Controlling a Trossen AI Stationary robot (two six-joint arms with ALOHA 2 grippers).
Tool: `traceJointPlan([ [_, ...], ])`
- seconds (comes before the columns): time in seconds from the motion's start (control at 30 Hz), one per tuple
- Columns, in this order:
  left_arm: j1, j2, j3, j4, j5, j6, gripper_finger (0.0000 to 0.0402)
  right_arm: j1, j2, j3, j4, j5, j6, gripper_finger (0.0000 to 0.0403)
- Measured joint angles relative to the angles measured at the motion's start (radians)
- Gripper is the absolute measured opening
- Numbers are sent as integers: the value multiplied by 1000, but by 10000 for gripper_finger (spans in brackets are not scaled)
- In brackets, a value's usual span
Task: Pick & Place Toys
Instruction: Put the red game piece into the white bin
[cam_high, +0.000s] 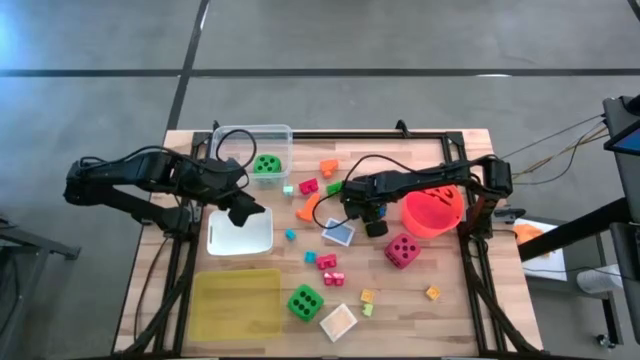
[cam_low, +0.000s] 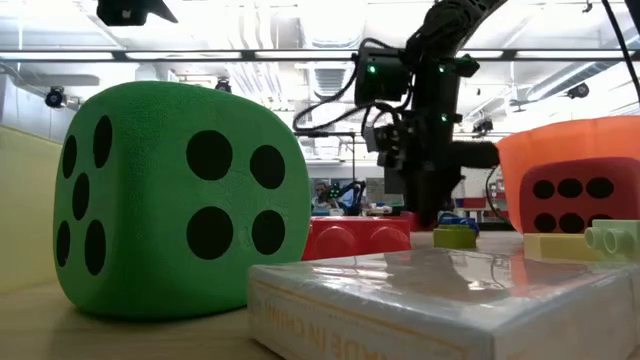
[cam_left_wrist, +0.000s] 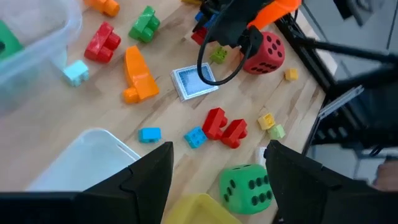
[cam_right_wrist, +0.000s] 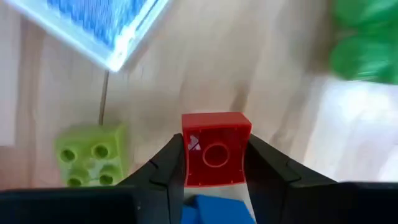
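Table clutter that is not toys

A wooden table (cam_high: 450, 320) carries a clear tub (cam_high: 232, 140) at the far left, a white tray (cam_high: 240, 236) nearer, a yellow lid (cam_high: 236, 303) at the near left corner, and an orange bucket (cam_high: 434, 212) upright at the right (mouth up); grey floor (cam_high: 400, 40) beyond

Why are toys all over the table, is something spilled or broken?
Nothing looks broken. Blocks, cards and dice lie scattered loose over the wooden table; only one green die sits in a clear tub. The right gripper is pinching a red block.
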Motion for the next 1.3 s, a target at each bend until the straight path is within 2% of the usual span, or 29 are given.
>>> traceJointPlan([
  [0.17,0,0,0,17,-56,-146,243,0,-66,71,3,0,87,118],
  [0.3,0,5,0,100,-105,-231,243,0,-140,156,8,1,199,118],
  [0.53,1,89,0,333,-113,-185,243,34,-179,346,8,85,348,118],
  [0.77,41,164,0,404,-149,-258,243,96,-169,458,17,137,401,118],
  [0.9,49,205,0,476,-150,-272,243,132,-170,490,49,194,403,118],
  [1.3,51,280,0,593,-162,-282,243,172,-169,495,112,215,398,118],
])
